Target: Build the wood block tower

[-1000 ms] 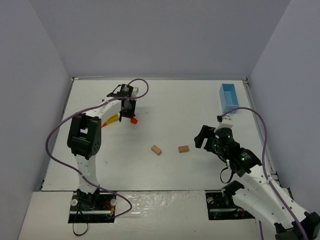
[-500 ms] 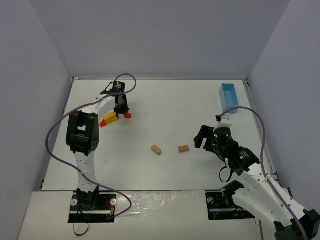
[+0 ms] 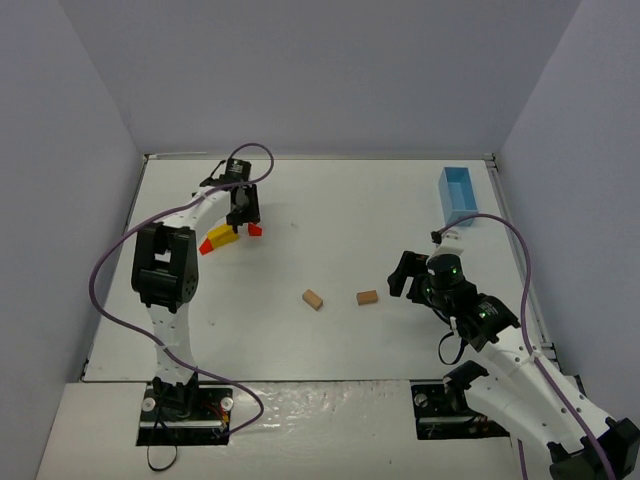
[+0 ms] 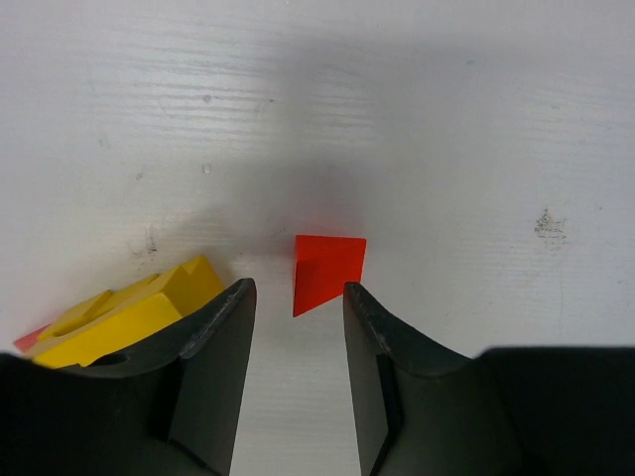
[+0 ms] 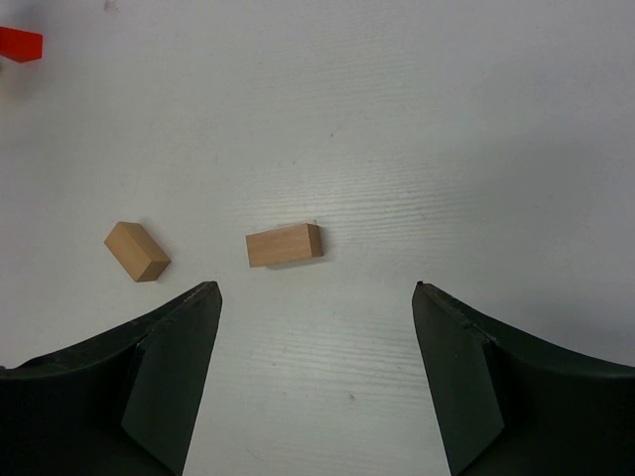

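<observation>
Left gripper has shifted toward the far-left corner over the last second, and the red wedge moved with it. The wedge now lies loose on the table just past the fingertips. Jaws are part-open with nothing between them. Yellow piece sits just beside the left finger. Right gripper is unmoved and wide open above a tan block and a second tan block mid-table, apart. Nothing is stacked, so I'd say the tower isn't started. Re-grabbing the wedge looks next.

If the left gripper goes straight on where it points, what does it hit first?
Probably the red wedge, lying just past the tips of the open left gripper; its height above the table is unclear.
</observation>
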`<control>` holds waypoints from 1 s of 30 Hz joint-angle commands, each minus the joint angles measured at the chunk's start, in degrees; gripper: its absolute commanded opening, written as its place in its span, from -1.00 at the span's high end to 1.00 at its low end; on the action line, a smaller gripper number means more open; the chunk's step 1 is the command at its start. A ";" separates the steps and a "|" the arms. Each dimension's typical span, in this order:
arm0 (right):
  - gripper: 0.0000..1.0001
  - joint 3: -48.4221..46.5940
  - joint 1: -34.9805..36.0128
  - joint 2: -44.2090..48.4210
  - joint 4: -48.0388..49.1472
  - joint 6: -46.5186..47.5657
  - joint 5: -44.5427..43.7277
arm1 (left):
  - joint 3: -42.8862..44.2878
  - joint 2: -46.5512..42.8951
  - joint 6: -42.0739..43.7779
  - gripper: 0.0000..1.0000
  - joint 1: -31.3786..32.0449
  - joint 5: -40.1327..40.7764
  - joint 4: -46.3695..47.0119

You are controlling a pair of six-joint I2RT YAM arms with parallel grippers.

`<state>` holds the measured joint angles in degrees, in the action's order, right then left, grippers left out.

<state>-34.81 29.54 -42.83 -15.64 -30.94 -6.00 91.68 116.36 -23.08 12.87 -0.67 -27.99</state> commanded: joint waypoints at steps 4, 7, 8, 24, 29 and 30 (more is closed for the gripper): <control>-0.50 0.07 -0.27 -1.12 2.98 0.64 -1.24 | 7.74 -5.79 15.72 0.27 4.60 4.65 -3.74; -0.50 0.18 -0.18 -1.20 2.98 0.53 -1.38 | 9.48 -2.81 18.90 0.29 6.73 5.96 -5.53; -0.50 0.18 -0.18 -1.14 2.98 0.53 -1.45 | 9.42 -2.18 19.72 0.35 7.47 6.44 -5.58; -0.50 0.12 -0.18 -0.68 2.89 0.44 -0.92 | 10.86 4.06 29.46 0.34 8.22 5.86 -10.22; -0.50 0.10 -0.18 -0.94 2.98 0.56 -0.86 | 10.92 5.36 30.50 0.34 8.22 7.58 -10.18; -0.50 0.10 -0.18 -1.00 2.98 0.62 -0.84 | 11.04 5.60 30.57 0.34 8.24 7.78 -10.24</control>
<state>-34.53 29.54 -43.40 -15.62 -30.94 -6.02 99.43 122.58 4.85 21.26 5.09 -37.55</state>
